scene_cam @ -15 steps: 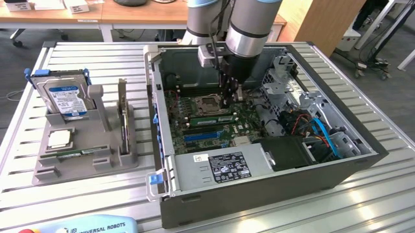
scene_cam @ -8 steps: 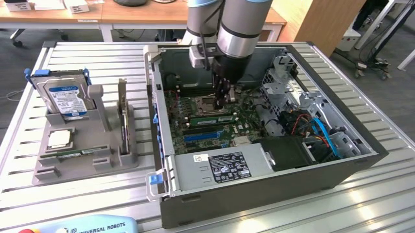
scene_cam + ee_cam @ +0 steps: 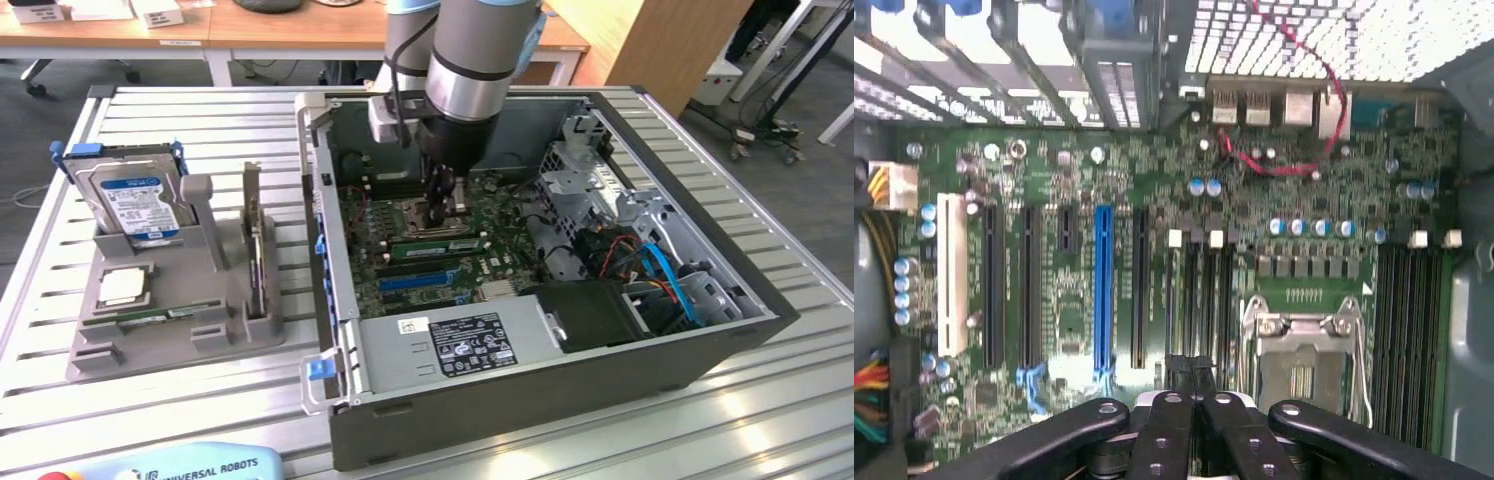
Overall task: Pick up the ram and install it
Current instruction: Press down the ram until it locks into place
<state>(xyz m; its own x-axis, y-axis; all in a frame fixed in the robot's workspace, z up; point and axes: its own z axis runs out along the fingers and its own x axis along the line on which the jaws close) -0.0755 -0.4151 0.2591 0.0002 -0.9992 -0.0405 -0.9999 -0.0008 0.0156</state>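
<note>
The ram point(image 3: 435, 243), a long thin green stick, stands on edge in the slots of the motherboard point(image 3: 501, 215), between the blue slot and the CPU socket. My gripper point(image 3: 446, 207) reaches down into the open computer case point(image 3: 534, 370), right above the ram's far side. In the wrist view its fingers point(image 3: 1172, 420) are pressed together, and the gripper point(image 3: 1189, 364) hangs over the black memory slots point(image 3: 1199, 300) beside the CPU socket point(image 3: 1304, 350). From there I cannot make out the stick itself, and nothing shows between the fingertips.
A grey holder point(image 3: 160, 345) on the exterior view's left carries a silver hard drive point(image 3: 134, 200), a square CPU chip point(image 3: 123, 287), an upright card point(image 3: 251, 240) and a thin green strip point(image 3: 167, 315). Inside the case sit the power supply point(image 3: 461, 345), drive cage point(image 3: 587, 170) and cables point(image 3: 667, 275).
</note>
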